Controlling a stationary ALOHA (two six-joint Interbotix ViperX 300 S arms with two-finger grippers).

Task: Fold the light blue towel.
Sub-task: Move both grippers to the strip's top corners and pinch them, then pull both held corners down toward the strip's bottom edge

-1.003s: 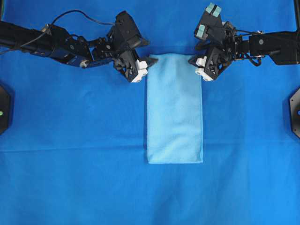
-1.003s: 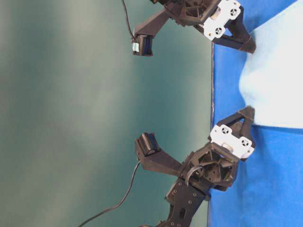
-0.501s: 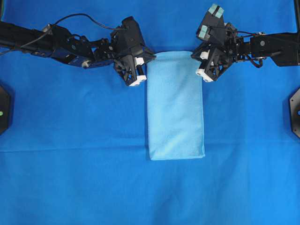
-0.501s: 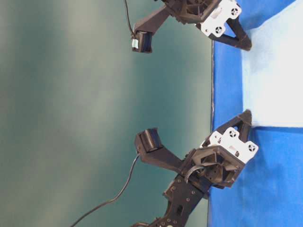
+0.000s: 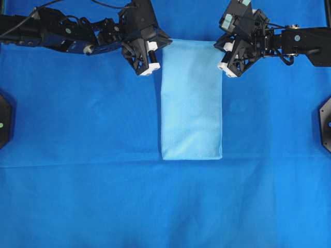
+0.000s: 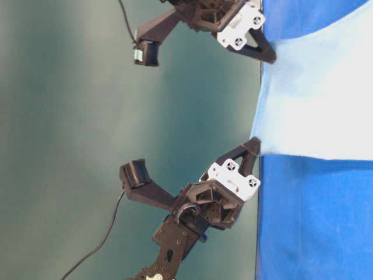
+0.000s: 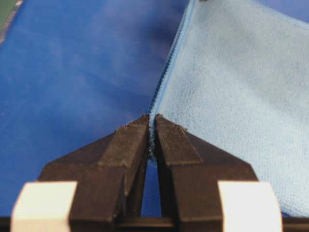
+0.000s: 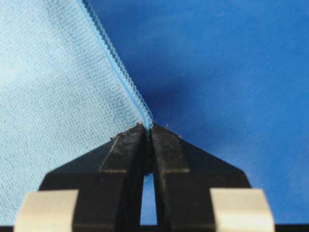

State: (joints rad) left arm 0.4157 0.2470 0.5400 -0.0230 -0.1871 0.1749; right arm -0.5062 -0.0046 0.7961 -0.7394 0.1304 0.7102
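The light blue towel point(image 5: 191, 101) is a long folded rectangle in the middle of the table, its far end raised off the surface. My left gripper point(image 5: 163, 43) is shut on the towel's far left corner; in the left wrist view the hem point(image 7: 166, 72) runs into the pinched fingertips of the gripper point(image 7: 151, 121). My right gripper point(image 5: 217, 45) is shut on the far right corner; the right wrist view shows the hem point(image 8: 116, 63) clamped in the gripper point(image 8: 147, 127). In the table-level view the towel point(image 6: 317, 99) hangs taut between both grippers above the table.
The royal-blue table covering point(image 5: 77, 181) spreads all around the towel. Dark arm mounts sit at the left edge point(image 5: 4, 120) and right edge point(image 5: 326, 123). A teal backdrop point(image 6: 76, 116) lies beyond the table's far edge.
Both grippers have moved toward the far edge and risen, lifting the towel's far end. The towel's near edge has slid farther away along the table.
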